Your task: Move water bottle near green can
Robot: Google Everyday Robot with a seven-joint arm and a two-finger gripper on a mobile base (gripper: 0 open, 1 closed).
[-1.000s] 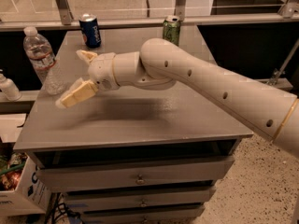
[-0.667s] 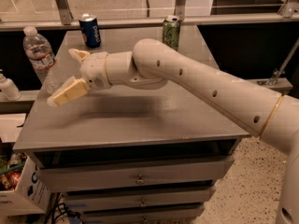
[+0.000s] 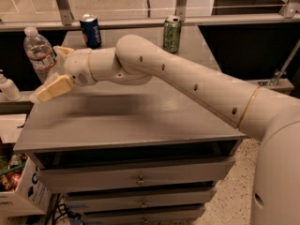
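The water bottle (image 3: 39,54) is clear ribbed plastic with a white cap and a red-and-white label. It stands upright at the far left edge of the grey cabinet top (image 3: 140,116). The green can (image 3: 172,33) stands at the back of the top, right of centre, far from the bottle. My gripper (image 3: 52,72) is at the bottle's lower half, open. One cream finger (image 3: 53,88) is in front of the bottle and the other (image 3: 63,52) is behind it. The bottle's base is hidden behind the front finger.
A blue Pepsi can (image 3: 90,31) stands at the back left, just right of the bottle. A small white bottle (image 3: 9,87) sits on a lower ledge left of the cabinet. Drawers (image 3: 136,177) face front. A cardboard box (image 3: 18,191) sits at lower left. A metal rail (image 3: 150,20) runs behind.
My arm has swung left across the top. The open gripper has reached the water bottle and its fingers now stand on either side of it. The bottle and cans have not moved.
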